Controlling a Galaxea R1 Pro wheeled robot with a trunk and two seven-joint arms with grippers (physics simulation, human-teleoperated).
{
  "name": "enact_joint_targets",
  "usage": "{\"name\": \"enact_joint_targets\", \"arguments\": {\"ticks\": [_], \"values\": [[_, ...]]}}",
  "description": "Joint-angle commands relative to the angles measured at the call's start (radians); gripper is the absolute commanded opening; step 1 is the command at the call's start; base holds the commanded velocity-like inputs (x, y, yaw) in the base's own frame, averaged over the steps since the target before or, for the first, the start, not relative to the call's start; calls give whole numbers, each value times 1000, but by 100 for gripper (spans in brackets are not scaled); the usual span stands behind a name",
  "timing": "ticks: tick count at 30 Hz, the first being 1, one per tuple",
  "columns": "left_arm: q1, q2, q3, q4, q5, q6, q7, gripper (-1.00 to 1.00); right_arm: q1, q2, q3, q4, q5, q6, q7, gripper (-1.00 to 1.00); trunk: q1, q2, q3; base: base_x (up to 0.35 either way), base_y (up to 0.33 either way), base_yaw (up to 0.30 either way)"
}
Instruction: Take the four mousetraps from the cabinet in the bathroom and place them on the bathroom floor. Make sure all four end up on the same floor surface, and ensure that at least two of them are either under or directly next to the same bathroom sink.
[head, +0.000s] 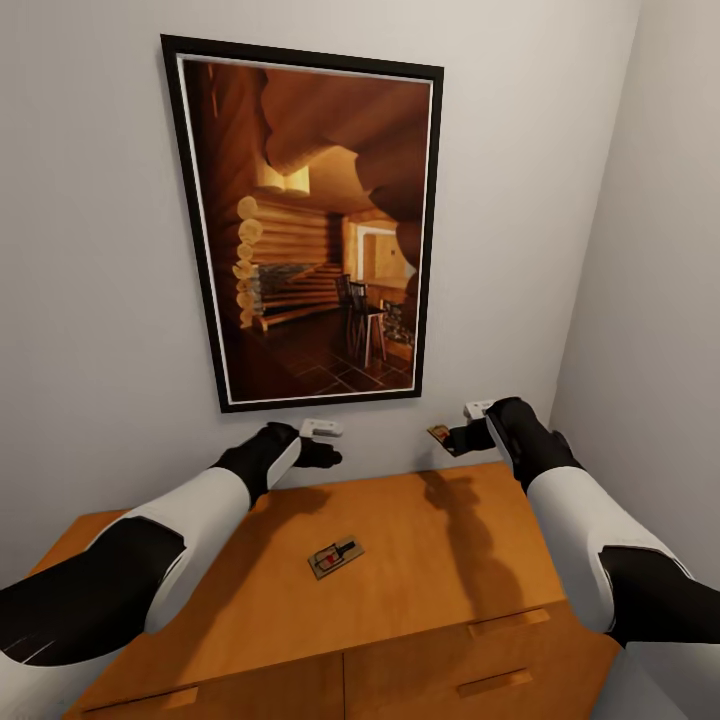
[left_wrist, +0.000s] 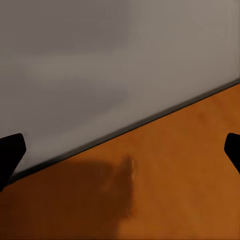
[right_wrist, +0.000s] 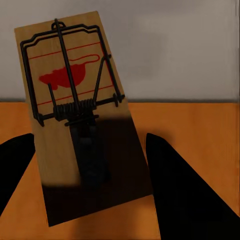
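Note:
One mousetrap (head: 335, 558), a small wooden rectangle with a wire spring and red print, lies flat on the middle of the orange-brown cabinet (head: 430, 540) top. My right gripper (head: 447, 437) is shut on a second mousetrap (right_wrist: 75, 115) and holds it tilted above the cabinet's back right, close to the wall. Black fingers (right_wrist: 185, 190) flank this trap. Above the cabinet's back left, my left gripper (head: 325, 445) is open, its fingertips (left_wrist: 10, 155) spread wide over bare cabinet top (left_wrist: 175, 175). The sink and bathroom floor are out of view.
A large black-framed picture (head: 310, 230) of a log-cabin interior hangs on the grey wall behind the cabinet. A side wall closes in on the right. Drawer fronts with slim bar handles (head: 508, 622) face me below the cabinet top.

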Motion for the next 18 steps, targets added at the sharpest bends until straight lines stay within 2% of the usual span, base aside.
{"name": "enact_joint_targets", "arguments": {"ticks": [1,11,18], "values": [[-1,6,-8,-1,7,3,1,100,-1,-5,-3,-1,11,3,8,-100,0,-1,-1,0,0,0],[-1,17,-8,-3,-3,3,2,100,-1,-62,0,-1,15,3,14,-100,0,-1,-1,0,0,0],[-1,17,-8,-6,-4,3,-1,100,-1,-65,-1,-1,14,3,9,-100,0,-1,-1,0,0,-13]]}}
